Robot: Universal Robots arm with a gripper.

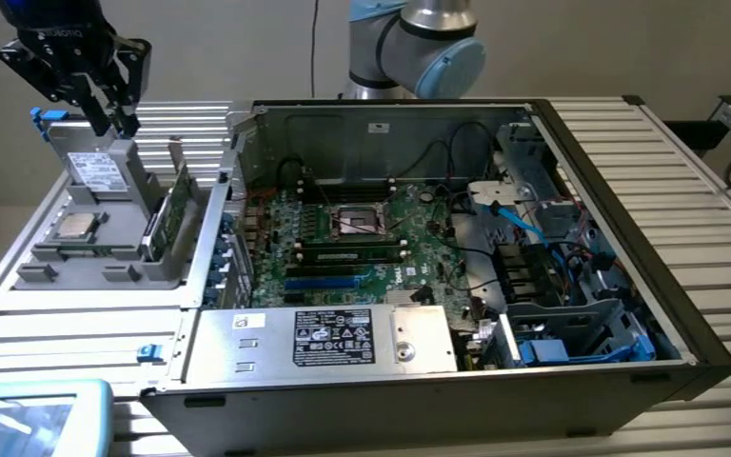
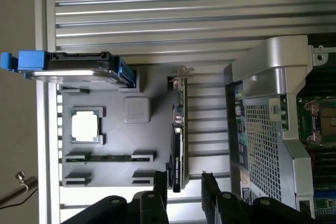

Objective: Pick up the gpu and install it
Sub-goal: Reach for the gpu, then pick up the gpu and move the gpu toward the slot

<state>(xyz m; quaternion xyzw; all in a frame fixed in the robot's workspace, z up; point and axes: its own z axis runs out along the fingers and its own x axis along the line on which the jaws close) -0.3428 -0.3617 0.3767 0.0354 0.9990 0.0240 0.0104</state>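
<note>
Nearest in the exterior view, at its lower left corner, sits the pale-blue edge of a screen [image 1: 23, 419]. Beside it the open computer case [image 1: 404, 409] lies on the slatted table [image 1: 73, 324]. Just inside the case's front wall is the silver power supply [image 1: 340, 338] with its black label. Beyond that lies the large green motherboard [image 1: 410, 271], with 1 memory stick [image 1: 346, 255] seated below the bare processor socket [image 1: 359, 221]. On the exterior view's left, outside the case, a gray holder [image 1: 87, 249] carries the loose parts: a processor chip [image 1: 73, 226] lying flat, a white-labelled drive [image 1: 96, 171] propped at its far end, and the gpu [image 1: 168, 214]. The gpu stands on its long edge in a slot along the side of the holder nearest the case, not yet picked up. Farther back and higher, the gripper [image 1: 111, 122] hangs over the holder's far end with its fingers pointing down, apart from every part. From the wrist view the gpu [image 2: 178, 145] shows edge-on, and the gripper [image 2: 185, 198] has its 2 black fingers [image 2: 160, 195] spread, one on each side of the card's line, holding nothing. The jaws are plainly parted and empty. Farthest off, the arm [image 1: 410, 48] shows its gray and blue joints behind the case's rear wall.
</note>
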